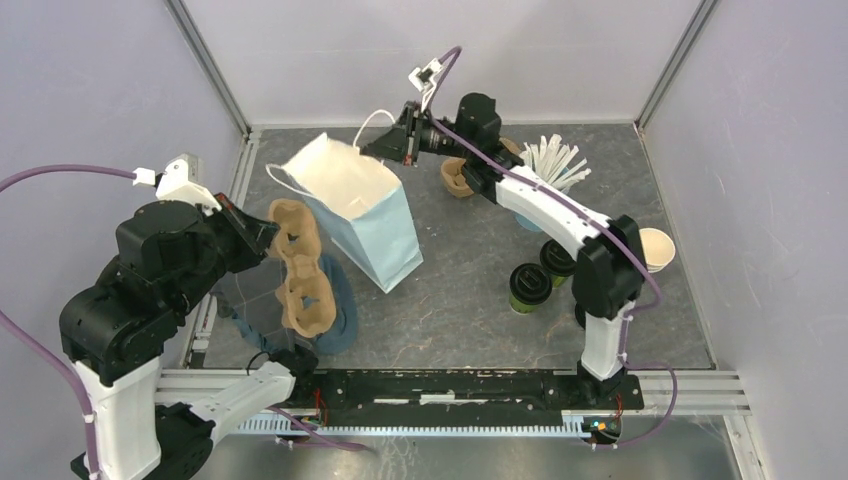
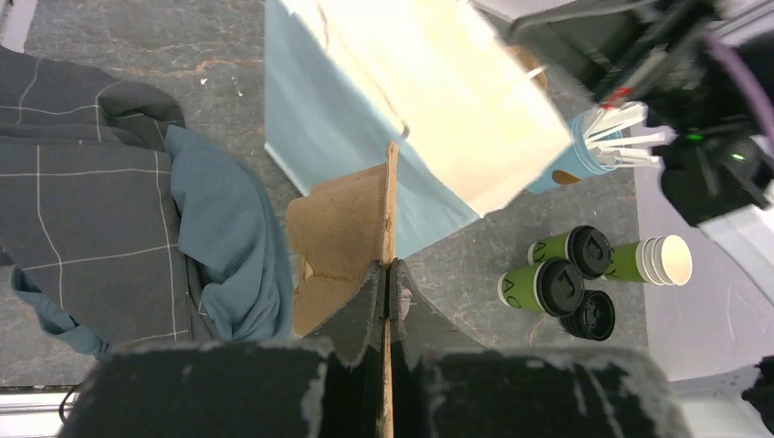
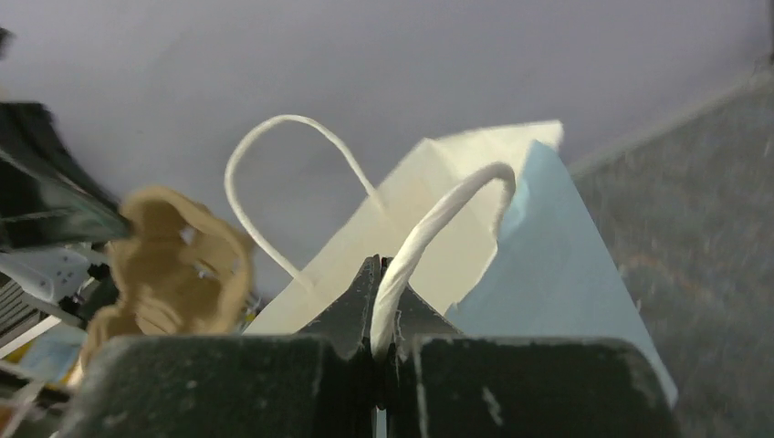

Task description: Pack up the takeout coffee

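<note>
We risk jamming the cardboard carrier (image 1: 300,262) against the rim of the blue bag (image 1: 380,235), or tipping the leaning bag, if either arm drifts. Our left tool (image 2: 390,274) is clamped shut on the carrier's edge; our right tool (image 3: 385,274) pinches the bag's white handle (image 3: 438,214). The takeout coffee (image 1: 527,288) stands untouched on the tabletop (image 1: 470,310), right of the bag.

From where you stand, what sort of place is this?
Likely a robot test cell: plain pale wall panels fence a grey tabletop; a black-and-white left arm and right arm stand bolted among a light-blue paper bag, brown cardboard cup carrier and black-lidded green paper cups.
</note>
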